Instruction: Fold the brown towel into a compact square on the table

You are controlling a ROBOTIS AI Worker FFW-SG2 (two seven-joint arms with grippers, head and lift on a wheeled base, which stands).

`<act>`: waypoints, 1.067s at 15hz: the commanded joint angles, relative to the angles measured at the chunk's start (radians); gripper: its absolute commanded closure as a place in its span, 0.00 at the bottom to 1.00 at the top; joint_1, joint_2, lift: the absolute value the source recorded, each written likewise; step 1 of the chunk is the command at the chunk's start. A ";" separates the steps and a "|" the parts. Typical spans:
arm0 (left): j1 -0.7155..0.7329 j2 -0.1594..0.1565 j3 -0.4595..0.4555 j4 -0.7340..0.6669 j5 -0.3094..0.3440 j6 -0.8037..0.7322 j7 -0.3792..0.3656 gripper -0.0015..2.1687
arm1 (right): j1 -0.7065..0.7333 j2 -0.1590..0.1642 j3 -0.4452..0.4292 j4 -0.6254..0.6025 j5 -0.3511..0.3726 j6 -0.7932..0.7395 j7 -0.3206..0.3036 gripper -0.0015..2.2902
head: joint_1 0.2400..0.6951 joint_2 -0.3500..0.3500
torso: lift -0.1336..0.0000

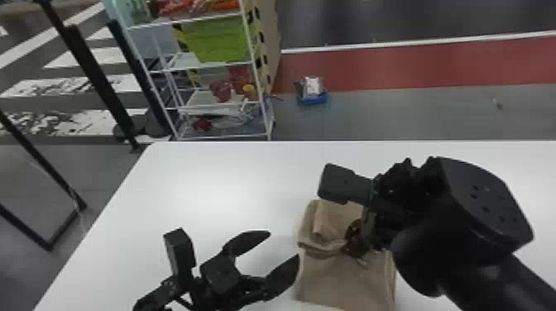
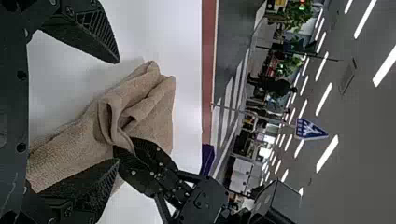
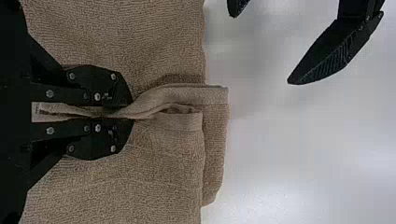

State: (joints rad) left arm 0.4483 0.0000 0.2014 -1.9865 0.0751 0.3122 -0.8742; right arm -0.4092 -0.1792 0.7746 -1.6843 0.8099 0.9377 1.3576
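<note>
My left gripper [image 1: 284, 253] stands open just left of the brown towel [image 1: 343, 281] in the head view, nothing between its fingers. The left wrist view has this left gripper [image 2: 117, 112] with its two fingers wide apart and the bunched towel [image 2: 154, 107] beyond them. Over the towel's right side is my right gripper [image 1: 358, 238]. In the right wrist view the right gripper [image 3: 123, 112] is shut on a pinched fold of the towel [image 3: 163, 163], whose layers stick out past the fingertips. The towel lies partly folded, its upper part rumpled.
The white table [image 1: 207, 186] extends around the towel, its far edge in front of a wire shelf [image 1: 219, 101] with a green bin [image 1: 217, 39]. A blue box [image 1: 312, 98] sits on the floor behind. Both arms are close together over the table.
</note>
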 commanded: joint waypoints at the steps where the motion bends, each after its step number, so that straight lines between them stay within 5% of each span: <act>1: 0.000 -0.003 -0.004 0.000 0.000 0.000 0.000 0.07 | 0.003 0.004 -0.040 -0.002 -0.011 -0.030 0.009 0.58 | 1.00 0.81 | 0.07; 16: 0.001 -0.003 -0.010 -0.015 0.000 0.012 -0.005 0.07 | 0.006 0.017 -0.061 -0.003 -0.024 0.034 0.009 0.43 | 1.00 0.79 | 0.07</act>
State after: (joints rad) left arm 0.4493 0.0000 0.1920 -2.0010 0.0751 0.3242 -0.8790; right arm -0.4034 -0.1626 0.7174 -1.6874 0.7880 0.9675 1.3576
